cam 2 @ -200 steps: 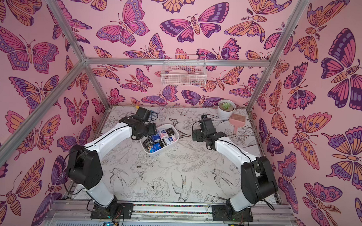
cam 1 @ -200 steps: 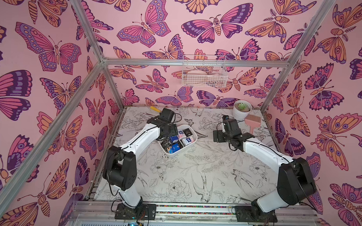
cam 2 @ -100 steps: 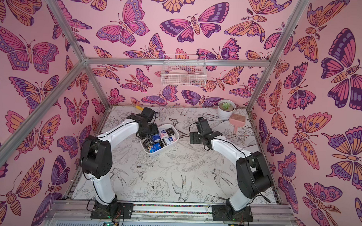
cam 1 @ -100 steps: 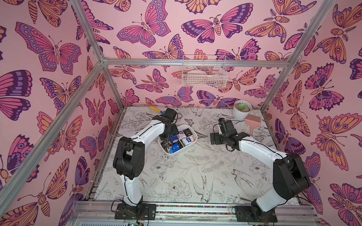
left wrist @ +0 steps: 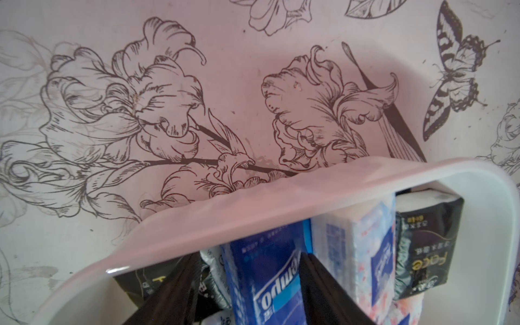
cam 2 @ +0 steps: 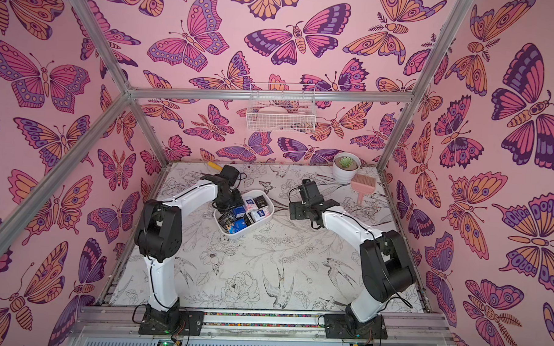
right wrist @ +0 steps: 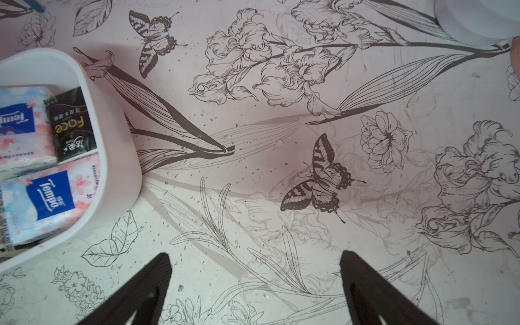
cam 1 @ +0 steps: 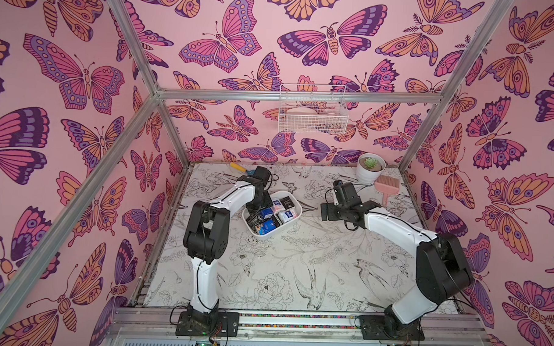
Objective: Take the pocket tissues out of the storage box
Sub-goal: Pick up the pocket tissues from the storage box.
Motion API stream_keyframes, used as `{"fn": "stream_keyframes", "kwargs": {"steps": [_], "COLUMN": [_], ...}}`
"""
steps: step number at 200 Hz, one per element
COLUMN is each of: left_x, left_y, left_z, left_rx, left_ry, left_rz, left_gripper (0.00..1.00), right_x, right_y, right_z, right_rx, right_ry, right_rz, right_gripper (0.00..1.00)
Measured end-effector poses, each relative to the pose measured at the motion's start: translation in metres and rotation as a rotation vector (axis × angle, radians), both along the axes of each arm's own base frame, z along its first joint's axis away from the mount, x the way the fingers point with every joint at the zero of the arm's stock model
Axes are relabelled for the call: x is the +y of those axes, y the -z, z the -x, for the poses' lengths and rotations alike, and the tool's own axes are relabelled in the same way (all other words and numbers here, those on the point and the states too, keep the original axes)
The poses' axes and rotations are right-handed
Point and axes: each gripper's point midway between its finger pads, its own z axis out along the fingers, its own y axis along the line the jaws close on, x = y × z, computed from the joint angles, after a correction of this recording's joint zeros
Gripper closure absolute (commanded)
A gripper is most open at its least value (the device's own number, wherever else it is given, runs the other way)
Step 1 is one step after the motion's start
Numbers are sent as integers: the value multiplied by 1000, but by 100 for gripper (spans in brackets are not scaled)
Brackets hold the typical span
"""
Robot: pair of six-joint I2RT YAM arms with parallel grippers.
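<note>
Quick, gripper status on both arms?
Left gripper: jaws straddle the blue Tempo packet in the storage box; clamped or not, cannot tell.
Right gripper: open, empty, over the table beside the box.

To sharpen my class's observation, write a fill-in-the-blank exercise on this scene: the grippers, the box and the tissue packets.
1. The left gripper has its jaws either side of a ____ packet in the box.
2. The right gripper, jaws ____, hangs over bare table.
3. The brush beside the pot is ____.
4. Every packet in view lies ____ the box.
Missing words: blue; open; pink; inside.
</note>
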Motion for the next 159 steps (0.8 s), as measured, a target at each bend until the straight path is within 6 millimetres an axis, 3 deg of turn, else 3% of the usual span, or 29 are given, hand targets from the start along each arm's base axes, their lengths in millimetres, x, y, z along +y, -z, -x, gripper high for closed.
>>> {"fn": "stream_keyframes", "kwargs": {"steps": [101,159], "left_x": [-7,-8], "left_y": [6,-17], "left_z": [-9,-8], "left_rx": [-31,-85], "left_ry": [-7,55], "left_rz": [40,28], "left_gripper": [78,79], "right_x": [0,-4], "right_y": [5,1], "right_z": [4,9], "right_rx": [29,37], "right_ry": [-5,-3], "right_rz": [7,14], "right_gripper": [2,1]}}
